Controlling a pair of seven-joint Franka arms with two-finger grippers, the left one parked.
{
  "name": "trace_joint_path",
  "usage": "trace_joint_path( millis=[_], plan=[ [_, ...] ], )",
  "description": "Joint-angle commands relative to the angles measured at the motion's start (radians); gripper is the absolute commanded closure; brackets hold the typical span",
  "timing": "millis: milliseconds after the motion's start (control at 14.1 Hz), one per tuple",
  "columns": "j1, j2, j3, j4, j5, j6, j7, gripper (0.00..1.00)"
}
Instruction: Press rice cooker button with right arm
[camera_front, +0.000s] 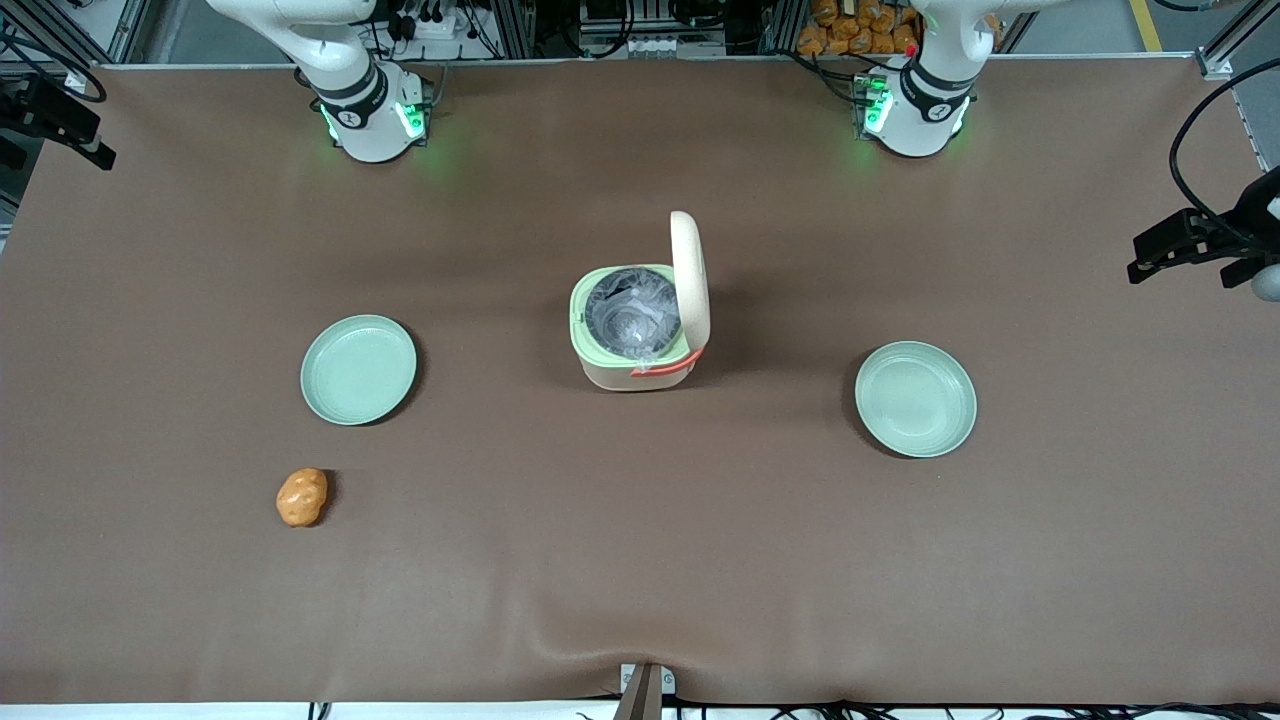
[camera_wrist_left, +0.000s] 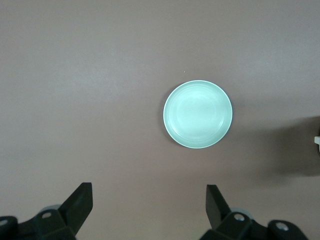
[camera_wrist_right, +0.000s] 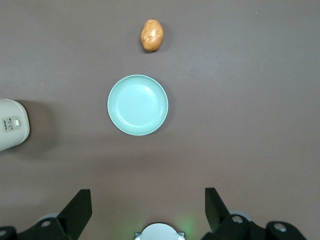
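Rice cooker (camera_front: 632, 335) is seen mid-table between two glossy round plates, cream lid (camera_front: 691, 278) raised upright. Gripper (camera_wrist_right: 147, 210) is held spread open above one plate (camera_wrist_right: 138, 105), near a potato (camera_wrist_right: 152, 35).

Even overhead light, soft shadows beside rice cooker (camera_front: 632, 330), sharp focus, no glare

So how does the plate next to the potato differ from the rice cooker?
The plate is round, flat and all pale green; the rice cooker is boxy, taller and cream with a coral handle. The plate lies empty and open-faced, while the cooker's lid stands raised over its pot. Both rest on the brown table, untouched; the pincer hangs open above the plate.
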Motion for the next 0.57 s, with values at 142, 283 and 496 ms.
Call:
trace_joint_path(
  millis=[142,283,496],
  plan=[
    [0.018,-0.001,0.006,0.026,-0.014,-0.006,-0.009,0.0],
    [0.02,0.005,0.006,0.026,-0.012,-0.006,-0.009,0.0],
    [0.02,0.007,0.006,0.026,-0.012,-0.006,-0.011,0.0]
  ],
)
